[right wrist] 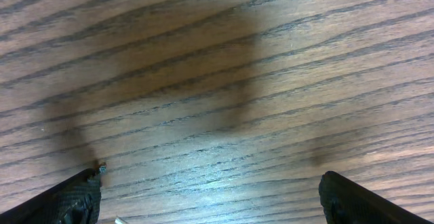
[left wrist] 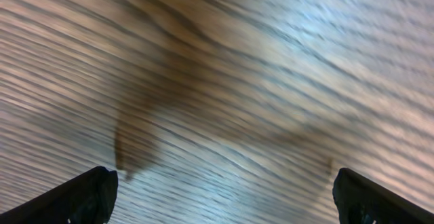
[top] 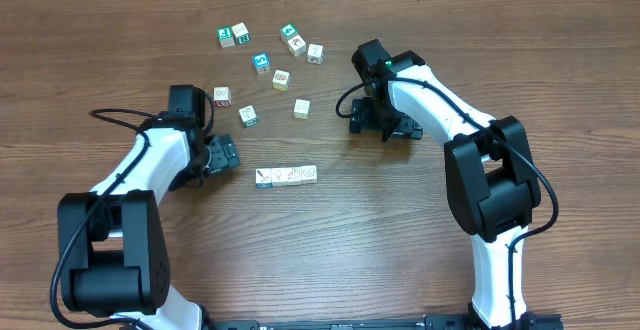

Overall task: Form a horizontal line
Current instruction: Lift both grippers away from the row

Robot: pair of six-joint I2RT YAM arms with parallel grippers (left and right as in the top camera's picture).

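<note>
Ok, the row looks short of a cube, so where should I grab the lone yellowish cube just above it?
Come straight down from above and pinch two opposite side faces of the yellowish cube. It seems to lie flat on the table, well apart from the nearest cube, so fingers should fit on either side. The right gripper, open, looks nearer.

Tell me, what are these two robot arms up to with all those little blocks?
The two arms are arranging small picture cubes into a straight row on the wooden table. The row of four cubes lies between the arms, with the cubes touching side by side and a blue-edged one at the end nearer the left arm. About ten loose cubes lie scattered farther back. Neither arm is holding anything: the left gripper and the right gripper are both open over bare wood.
</note>
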